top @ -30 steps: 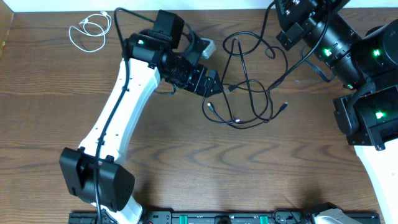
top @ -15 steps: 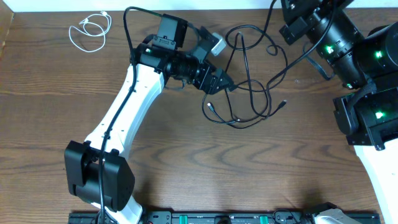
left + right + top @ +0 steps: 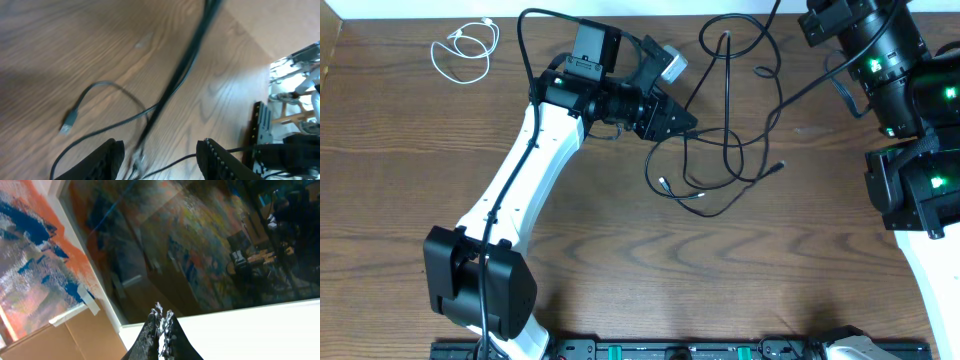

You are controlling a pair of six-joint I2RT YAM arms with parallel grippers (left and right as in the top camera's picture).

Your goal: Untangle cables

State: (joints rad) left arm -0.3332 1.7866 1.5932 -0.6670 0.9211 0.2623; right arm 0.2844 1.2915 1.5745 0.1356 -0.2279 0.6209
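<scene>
Only the thin white cord (image 3: 465,48) lies free; the thin black cords (image 3: 724,135) are tangled, left gripper (image 3: 161,146) apart, right gripper (image 3: 161,312) pinched together.

Black cords (image 3: 724,135): thin, looped and crossed in one loose tangle, centre-far, small plug ends lying free, strands rising far right. White cord (image 3: 461,47): loosely coiled, far left, well apart.

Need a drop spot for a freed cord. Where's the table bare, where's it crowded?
Bare: left side, between the white cord and the left arm; the wide front strip below the black cords. Crowded: top centre, where those cords loop beside the left gripper and run toward the right arm.
</scene>
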